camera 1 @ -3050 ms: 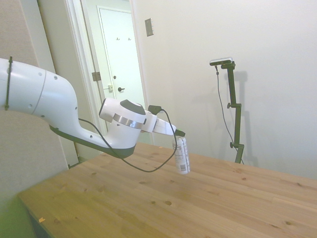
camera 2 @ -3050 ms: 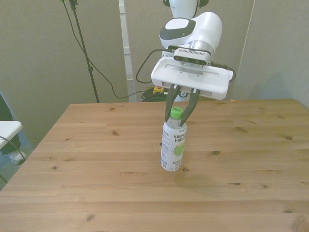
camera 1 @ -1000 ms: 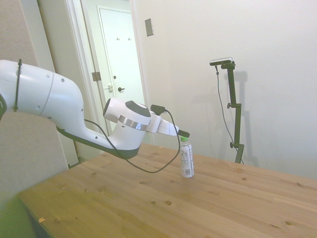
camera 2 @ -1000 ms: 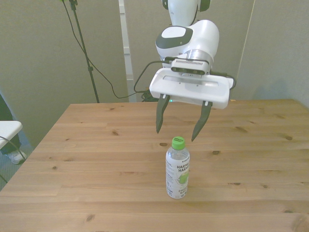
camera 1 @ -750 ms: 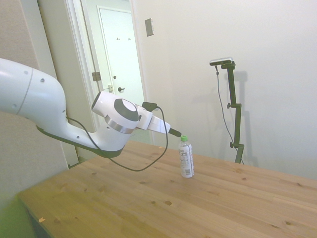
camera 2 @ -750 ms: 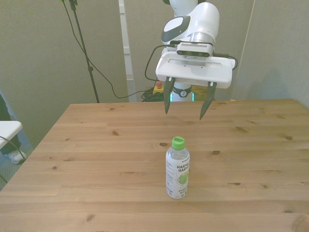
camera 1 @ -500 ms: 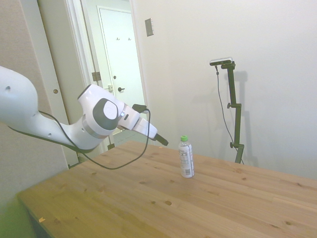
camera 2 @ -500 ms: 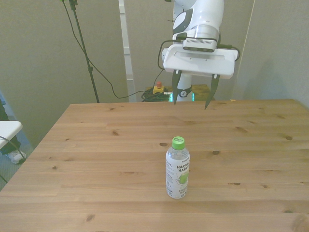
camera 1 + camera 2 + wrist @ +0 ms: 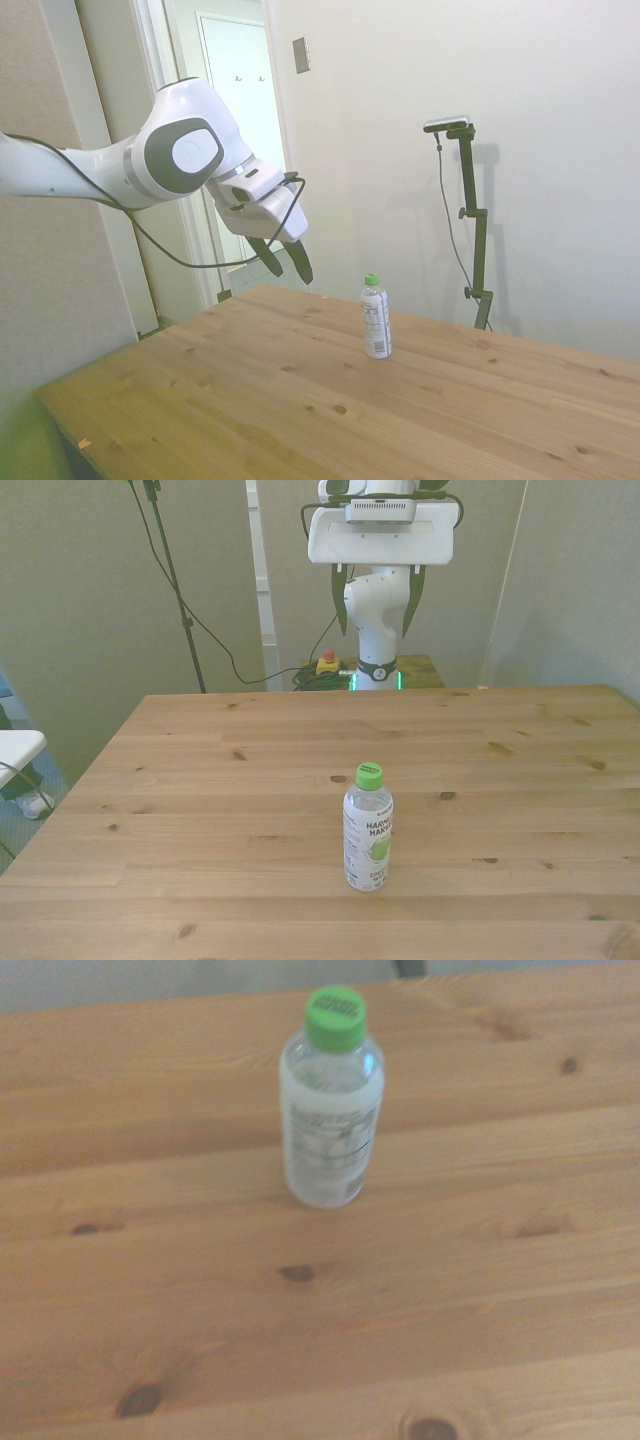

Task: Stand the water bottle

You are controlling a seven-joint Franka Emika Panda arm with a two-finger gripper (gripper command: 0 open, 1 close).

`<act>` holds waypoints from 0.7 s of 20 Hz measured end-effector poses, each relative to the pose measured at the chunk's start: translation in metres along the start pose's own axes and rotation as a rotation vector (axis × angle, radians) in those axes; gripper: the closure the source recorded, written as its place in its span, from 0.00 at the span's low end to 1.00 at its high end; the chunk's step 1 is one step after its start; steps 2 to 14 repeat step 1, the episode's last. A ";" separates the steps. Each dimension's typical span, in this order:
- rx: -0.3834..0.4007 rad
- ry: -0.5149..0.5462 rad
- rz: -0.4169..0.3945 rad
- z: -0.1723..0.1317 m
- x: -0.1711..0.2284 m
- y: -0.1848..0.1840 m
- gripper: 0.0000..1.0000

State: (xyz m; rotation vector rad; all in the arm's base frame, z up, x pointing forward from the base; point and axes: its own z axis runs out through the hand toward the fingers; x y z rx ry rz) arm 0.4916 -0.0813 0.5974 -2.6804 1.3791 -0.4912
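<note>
water bottle (image 9: 368,827) upright on table (image 9: 200,780), jaws (spread apart) raised well clear

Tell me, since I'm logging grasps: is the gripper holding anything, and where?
Nothing. The gripper is open, raised clear of the upright water bottle.

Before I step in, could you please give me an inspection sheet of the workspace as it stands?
Surface: wooden table, bare wood with knots, no spills seen.
Job's things: water bottle upright on the table, green cap on, standing free.
Clutter: nothing seen.
Grippers: gripper open, empty, raised well above the table and apart from the bottle.
Cables: dark cable looped along the arm; another hangs by the wall at the front view's left.
Surroundings: door behind the arm in the side view; plain walls.
</note>
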 end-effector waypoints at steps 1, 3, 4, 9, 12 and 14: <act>-0.019 -0.015 -0.014 0.005 0.000 -0.003 0.00; -0.019 -0.015 -0.014 0.005 0.000 -0.003 0.00; -0.019 -0.015 -0.014 0.005 0.000 -0.003 0.00; -0.019 -0.015 -0.014 0.005 0.000 -0.003 0.00; -0.019 -0.015 -0.014 0.005 0.000 -0.003 0.00; -0.019 -0.015 -0.014 0.005 0.000 -0.003 0.00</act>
